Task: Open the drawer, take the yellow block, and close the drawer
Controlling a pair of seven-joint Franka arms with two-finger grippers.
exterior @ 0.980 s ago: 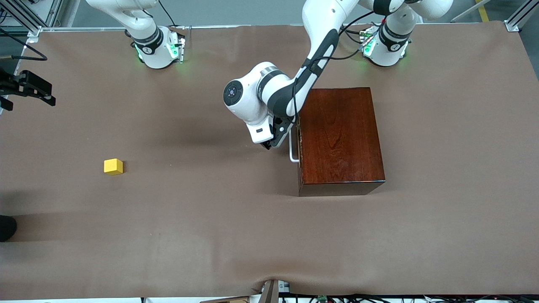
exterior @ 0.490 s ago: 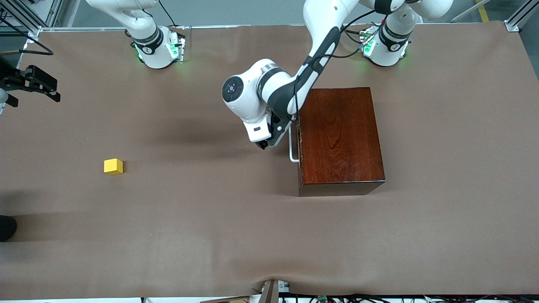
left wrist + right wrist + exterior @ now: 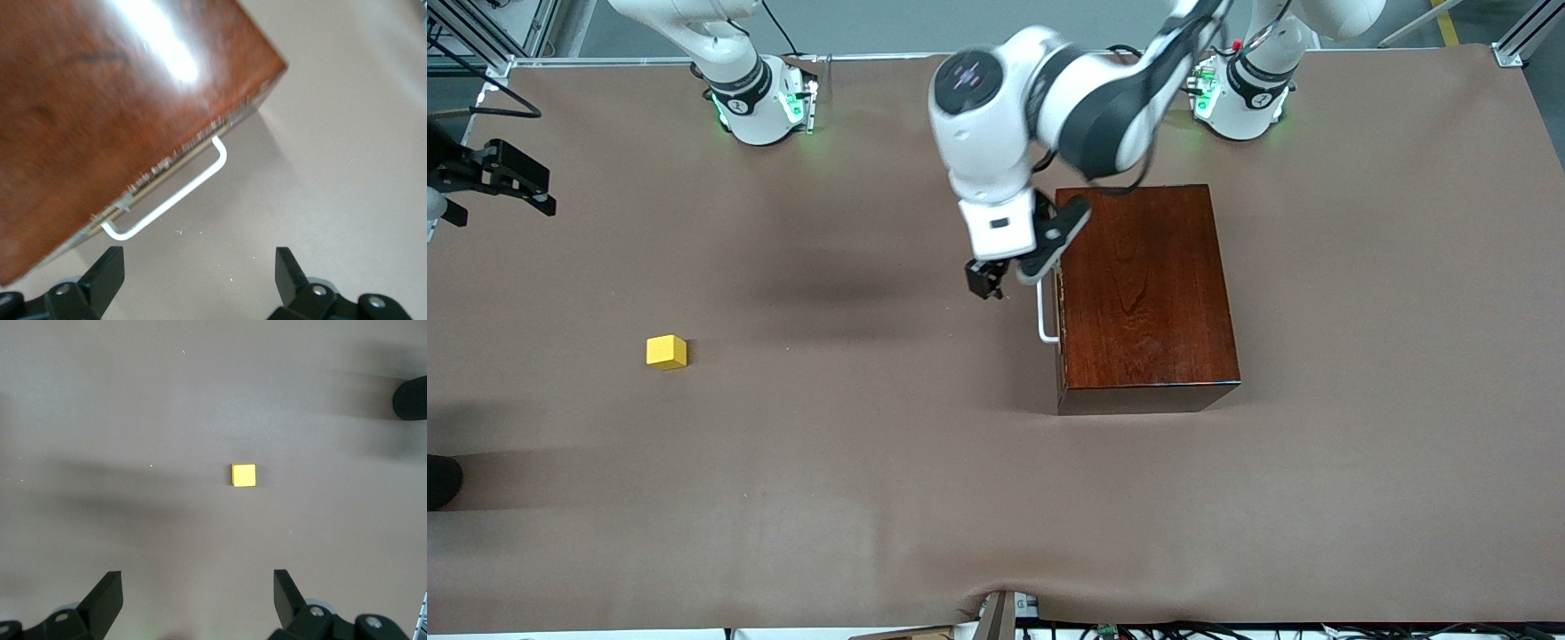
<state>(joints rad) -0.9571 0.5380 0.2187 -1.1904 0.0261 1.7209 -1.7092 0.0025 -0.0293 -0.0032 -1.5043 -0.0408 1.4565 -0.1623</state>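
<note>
Left tool [image 3: 1005, 277] raised, jaws apart — right tool [image 3: 197, 603] likewise, waiting.

A brown paper sheet [image 3: 889, 498] covered the whole table and lay a little wrinkled along the edge nearest the front camera. Metal frame rails [image 3: 1516, 40] stood at the table's corners. Cables and small fittings [image 3: 1005, 613] ran along the near edge. A dark rounded object [image 3: 440, 480] showed at the right arm's end.
</note>
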